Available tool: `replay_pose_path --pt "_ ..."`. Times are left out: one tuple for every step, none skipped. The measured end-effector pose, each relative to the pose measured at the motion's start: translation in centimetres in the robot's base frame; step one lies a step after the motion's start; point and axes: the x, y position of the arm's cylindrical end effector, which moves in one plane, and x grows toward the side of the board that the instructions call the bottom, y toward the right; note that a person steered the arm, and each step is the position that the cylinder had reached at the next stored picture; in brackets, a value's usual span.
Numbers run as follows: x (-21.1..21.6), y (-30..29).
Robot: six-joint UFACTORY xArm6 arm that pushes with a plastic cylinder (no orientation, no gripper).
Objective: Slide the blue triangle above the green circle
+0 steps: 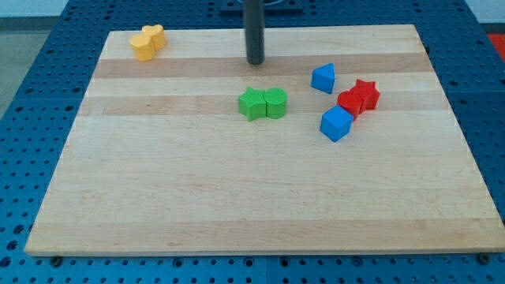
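The blue triangle (pixel 323 78) lies on the wooden board right of centre, near the view's top. The green circle (pixel 276 103) sits to its lower left, touching a green star (pixel 252 103) on its left side. My tip (pixel 255 61) rests on the board above the green pair, to the left of the blue triangle and apart from every block.
A blue cube (pixel 336 124) lies below the triangle. A red circle-like block (pixel 349 102) and a red star (pixel 366 94) touch each other just right of it. Two yellow blocks (pixel 147 42) sit together at the board's top left. The wooden board (pixel 237 197) lies on a blue pegboard table.
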Motion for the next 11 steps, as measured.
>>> replay_pose_path --pt "0.0 4.7" --pt "0.5 10.1" --pt "2.0 13.7" --pt "4.3 16.3" --pt "5.3 16.2" --pt "5.9 15.0" --pt "6.0 14.0" --pt "6.0 12.5" --pt "6.0 10.4" --pt "6.0 8.2" --pt "6.0 5.7"
